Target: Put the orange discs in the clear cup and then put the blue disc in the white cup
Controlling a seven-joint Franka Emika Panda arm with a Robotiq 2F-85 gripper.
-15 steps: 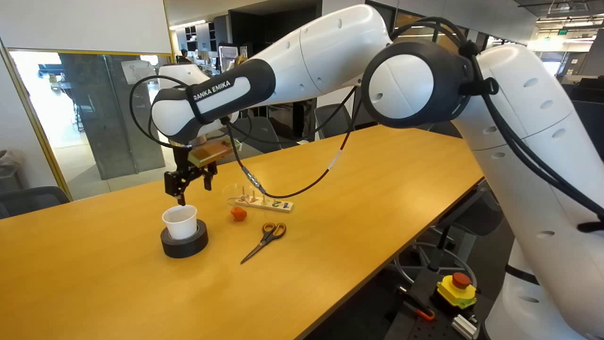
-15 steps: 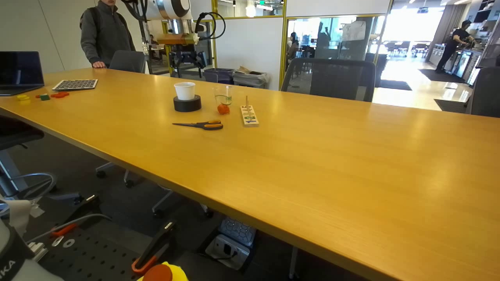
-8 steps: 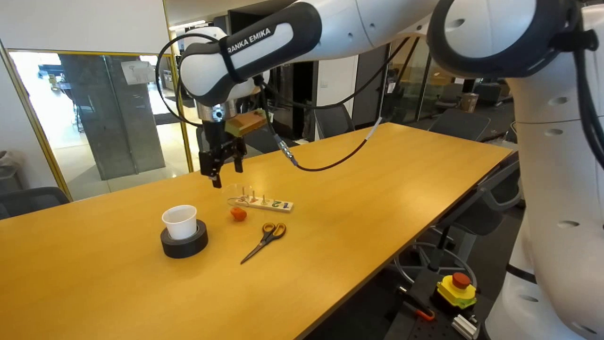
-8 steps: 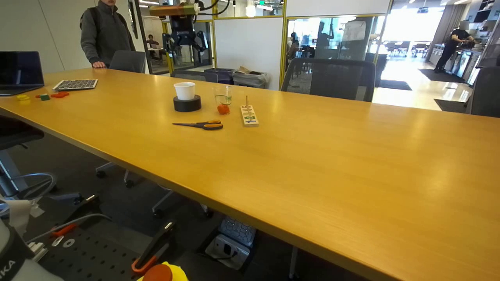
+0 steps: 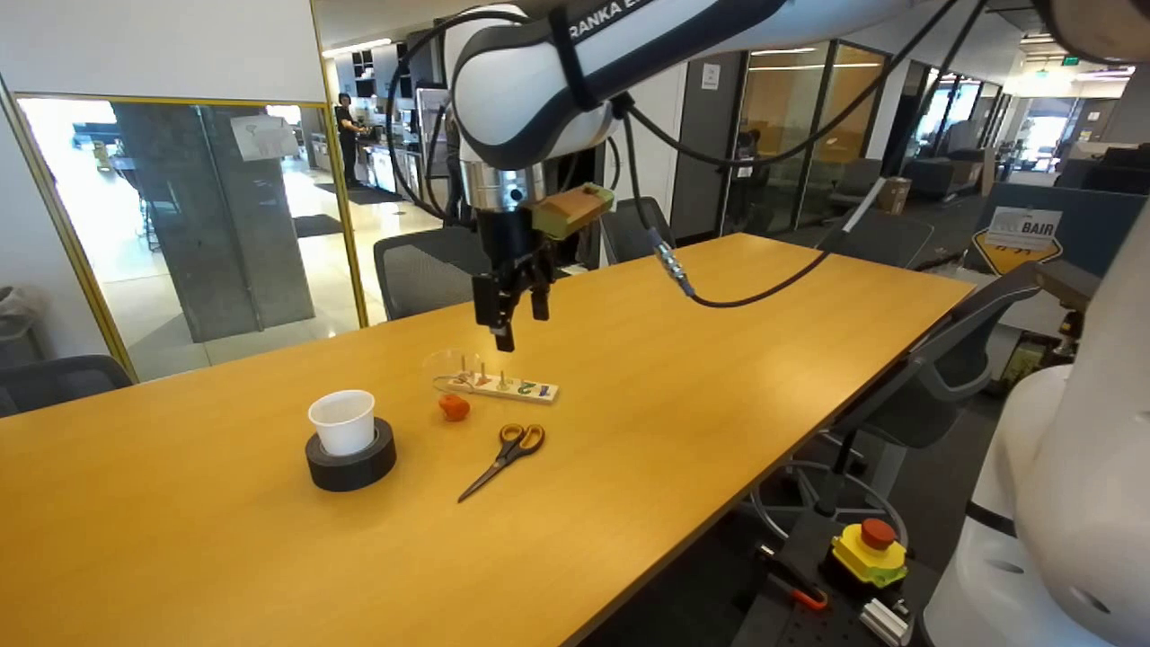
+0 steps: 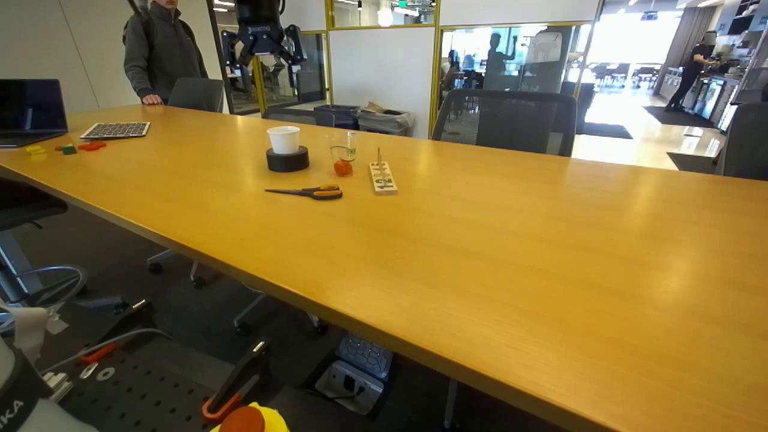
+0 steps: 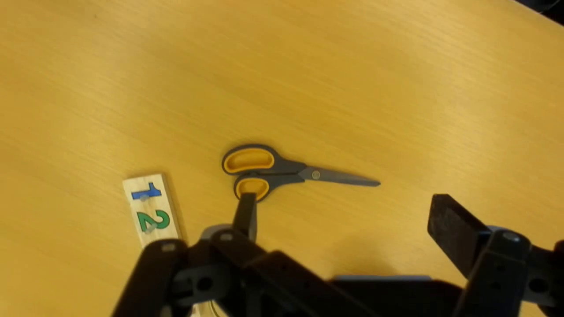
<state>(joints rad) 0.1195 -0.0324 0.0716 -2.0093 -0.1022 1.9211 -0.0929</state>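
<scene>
White cup [image 5: 348, 435] and clear cup [image 6: 342, 146], both lower than the hand [image 5: 523, 327] and apart from its widely spread fingers.

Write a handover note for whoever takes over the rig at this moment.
Gripper: open, above the table, nothing seen between its jaws.
White cup: on or in the black roll; cannot tell which.
Clear cup: near the numbered pegboard.
Orange discs, blue disc: none identified for certain; the orange-red pieces near the laptop are too small to judge.
Done: no placement confirmed; cup contents unclear.
Left, apparently: orange discs into clear cup, then blue disc into white cup.
</scene>
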